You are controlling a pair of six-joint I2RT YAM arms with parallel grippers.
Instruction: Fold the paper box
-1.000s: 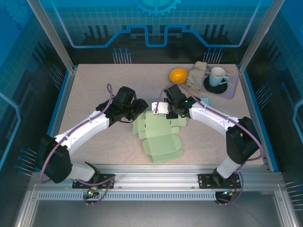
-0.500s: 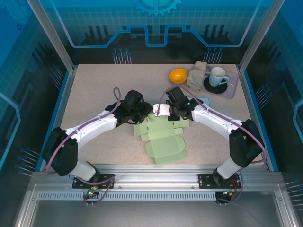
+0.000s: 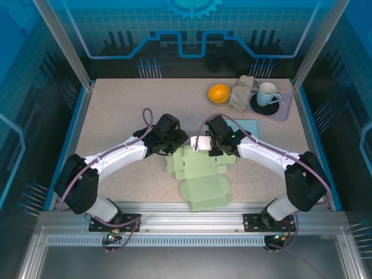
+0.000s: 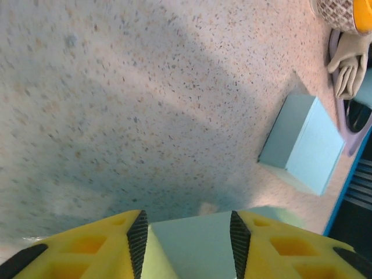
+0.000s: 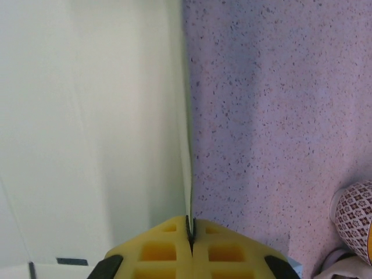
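Top view: pale green flat-cut paper box blank lies on speckled beige worktop, centre-front. Both arms meet at its far edge. Judgement: wall-raising step. Do it well by pivoting right hold about crease, with no pull toward base, or blank slides.

Left wrist: left jaws about half apart. Green panel lies beyond the black pads and is not gripped. Light blue folded box lies beyond, apart.

Right wrist: right jaws fully closed, pinching thin edge of blank, green sheet spreading left.
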